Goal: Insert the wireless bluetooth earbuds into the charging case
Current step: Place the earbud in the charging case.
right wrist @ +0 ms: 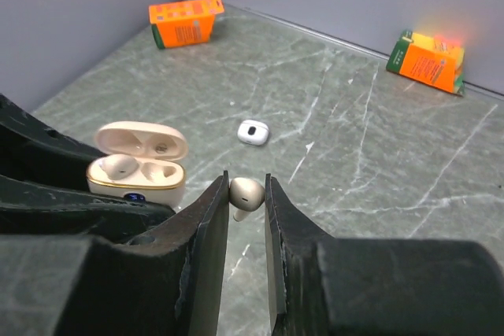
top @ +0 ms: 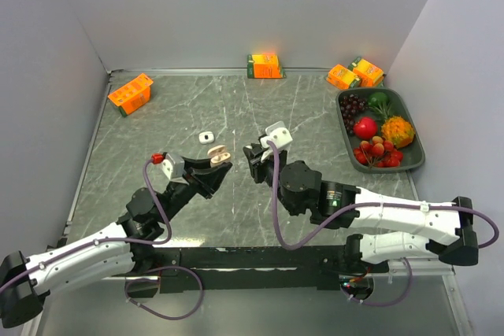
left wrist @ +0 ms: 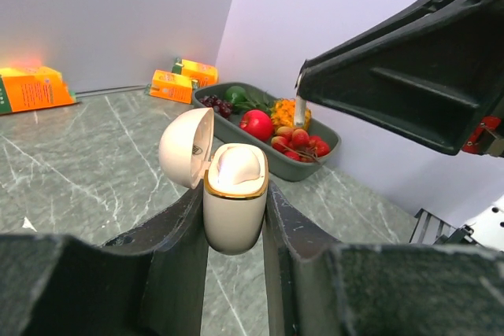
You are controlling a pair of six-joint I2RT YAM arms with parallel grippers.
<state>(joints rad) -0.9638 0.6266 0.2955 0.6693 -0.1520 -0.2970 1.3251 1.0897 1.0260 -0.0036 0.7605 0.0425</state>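
Earbud [right wrist: 246, 193] pinched in right gripper [right wrist: 246, 185]; case [left wrist: 235, 186] in left gripper [left wrist: 235, 214]

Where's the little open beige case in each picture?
Top external: the charging case is mid-table, lid open, held by the left gripper.
Left wrist: the charging case is in the centre, clamped between the dark fingers.
Right wrist: the charging case is at the left, lid up.
Shared landmark: the glowing orange box by the back wall.
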